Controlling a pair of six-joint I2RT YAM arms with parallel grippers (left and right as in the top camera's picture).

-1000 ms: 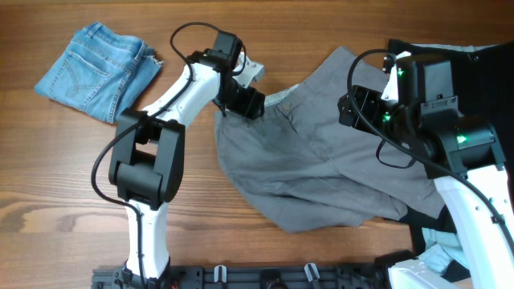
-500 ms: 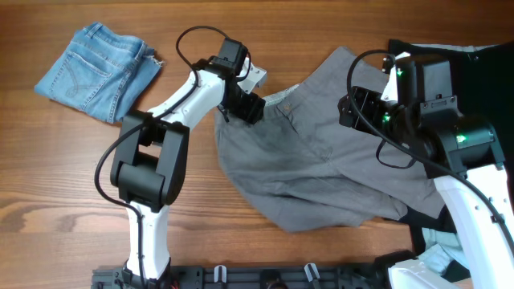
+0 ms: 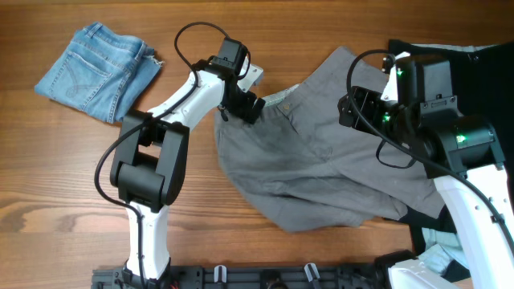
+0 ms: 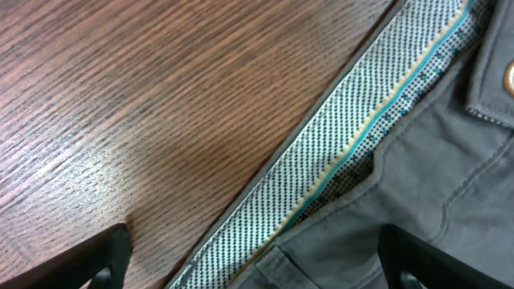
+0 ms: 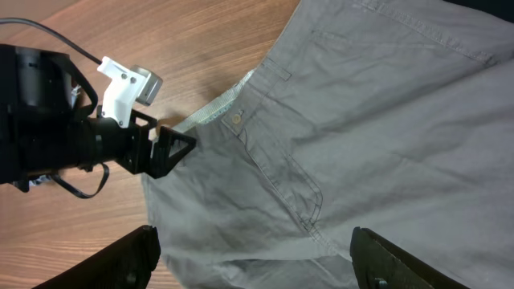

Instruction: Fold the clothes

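Observation:
The grey shorts (image 3: pixel 321 160) lie crumpled across the middle and right of the wooden table. My left gripper (image 3: pixel 243 107) is open, low over their waistband corner at the upper left. In the left wrist view its fingers (image 4: pixel 257 261) straddle the pale speckled waistband lining (image 4: pixel 353 152), and the waist button (image 4: pixel 507 76) shows at the right edge. My right gripper (image 3: pixel 351 111) is open and empty, hovering above the shorts' upper right. The right wrist view shows the shorts (image 5: pixel 377 136) with the button (image 5: pixel 236 119) between its fingers (image 5: pixel 257 261), and the left gripper (image 5: pixel 165 148) at the waistband.
Blue denim shorts (image 3: pixel 96 68) lie folded at the far left. A large black garment (image 3: pixel 474 56) lies under the grey shorts at the right edge. Bare wood (image 3: pixel 64 177) fills the left and front of the table.
My left gripper has shifted slightly down and toward the waistband edge. The right arm and the shorts have not moved.

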